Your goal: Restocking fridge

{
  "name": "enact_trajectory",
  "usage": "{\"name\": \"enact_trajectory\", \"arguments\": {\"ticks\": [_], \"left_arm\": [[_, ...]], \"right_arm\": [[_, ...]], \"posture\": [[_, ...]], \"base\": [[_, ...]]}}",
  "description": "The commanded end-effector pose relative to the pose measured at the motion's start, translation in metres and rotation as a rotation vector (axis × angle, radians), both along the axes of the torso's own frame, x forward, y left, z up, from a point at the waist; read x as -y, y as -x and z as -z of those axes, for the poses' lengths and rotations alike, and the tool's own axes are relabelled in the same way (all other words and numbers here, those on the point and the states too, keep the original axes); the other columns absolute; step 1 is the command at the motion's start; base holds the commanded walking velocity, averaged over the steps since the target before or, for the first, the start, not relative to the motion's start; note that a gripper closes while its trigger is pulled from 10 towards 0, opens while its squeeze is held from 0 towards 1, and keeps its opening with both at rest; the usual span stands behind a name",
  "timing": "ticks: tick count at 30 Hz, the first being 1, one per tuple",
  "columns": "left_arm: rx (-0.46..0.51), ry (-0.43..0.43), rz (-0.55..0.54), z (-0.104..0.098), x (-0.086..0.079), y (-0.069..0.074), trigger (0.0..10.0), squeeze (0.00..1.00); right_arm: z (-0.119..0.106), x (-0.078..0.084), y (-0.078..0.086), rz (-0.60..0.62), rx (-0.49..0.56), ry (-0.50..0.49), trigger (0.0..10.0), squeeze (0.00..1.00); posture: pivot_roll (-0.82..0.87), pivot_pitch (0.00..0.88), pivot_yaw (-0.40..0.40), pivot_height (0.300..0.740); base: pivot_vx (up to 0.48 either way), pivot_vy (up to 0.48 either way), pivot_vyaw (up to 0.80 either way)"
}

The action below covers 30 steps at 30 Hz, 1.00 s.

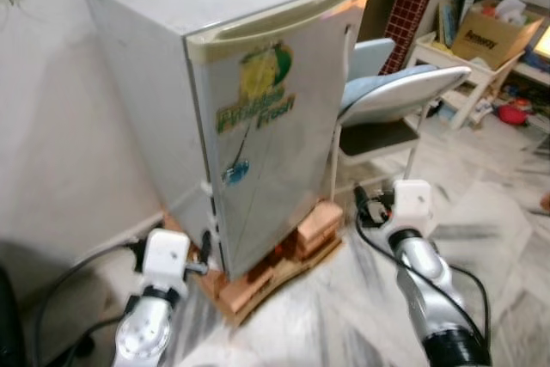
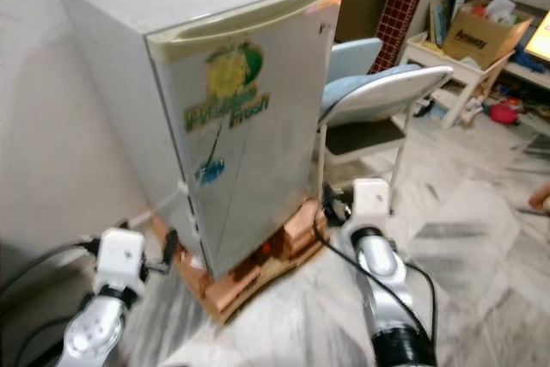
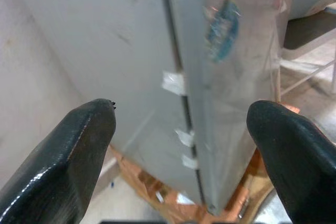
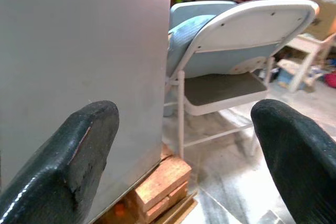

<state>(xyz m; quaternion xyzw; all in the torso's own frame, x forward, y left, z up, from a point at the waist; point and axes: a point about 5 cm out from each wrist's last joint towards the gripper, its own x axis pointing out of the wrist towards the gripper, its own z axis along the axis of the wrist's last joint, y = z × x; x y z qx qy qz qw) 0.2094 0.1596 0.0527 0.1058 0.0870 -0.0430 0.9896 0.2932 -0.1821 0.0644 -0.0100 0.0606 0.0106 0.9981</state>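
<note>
A small grey fridge (image 1: 258,109) is standing with its door shut, raised off the marble floor (image 1: 498,221) on bricks (image 1: 318,223) and a wooden board (image 1: 284,277). Its door is carrying a yellow-green sticker (image 1: 258,88) and a small blue sticker (image 1: 236,171), and bits of white tape (image 3: 173,82) are sitting along the seam at the door's left edge. The fridge's left side is standing near a pale wall (image 1: 51,126).

The left hand (image 3: 181,145) is hovering low in front of the fridge's lower left corner, pointing at that seam; its two black fingers (image 3: 68,156) are spread wide apart and gripping nothing. The left arm (image 1: 150,315) is reaching up from the bottom of the head view with a dark cable (image 1: 69,285) trailing beside it.

The right hand (image 4: 184,150) is hanging low by the fridge's right side, near the bricks, facing the door's face and a folding chair (image 1: 387,100); its fingers (image 4: 79,150) are likewise held wide open and empty. The chair is standing just beside the fridge on the right, its seat lying flat.

Further right, a white shelf unit (image 1: 468,75) is holding a cardboard box (image 1: 494,33), and a red tiled column (image 1: 414,2) is rising behind the chair
</note>
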Motion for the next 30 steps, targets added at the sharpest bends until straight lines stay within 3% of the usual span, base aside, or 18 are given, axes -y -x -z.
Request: {"name": "enact_trajectory", "arguments": {"ticks": [1, 13, 30], "left_arm": [[0.000, -0.020, -0.009, -0.001, -0.006, -0.001, 10.0, 0.00], [0.004, 0.006, 0.019, -0.001, -0.001, 0.001, 10.0, 0.00], [0.027, 0.018, 0.088, -0.004, 0.005, -0.002, 10.0, 0.00]], "right_arm": [[-0.005, -0.009, -0.004, -0.023, 0.020, -0.010, 10.0, 0.00], [-0.004, -0.010, -0.004, -0.028, 0.004, -0.004, 10.0, 0.00], [-0.003, -0.012, -0.006, -0.041, -0.005, 0.001, 10.0, 0.00]], "posture": [[0.12, 0.000, -0.055, 0.740], [0.12, 0.000, -0.061, 0.740], [0.12, 0.000, -0.067, 0.740]], "base": [[0.000, 0.476, -0.80], [0.000, 0.472, -0.80], [0.000, 0.000, -0.80]]}}
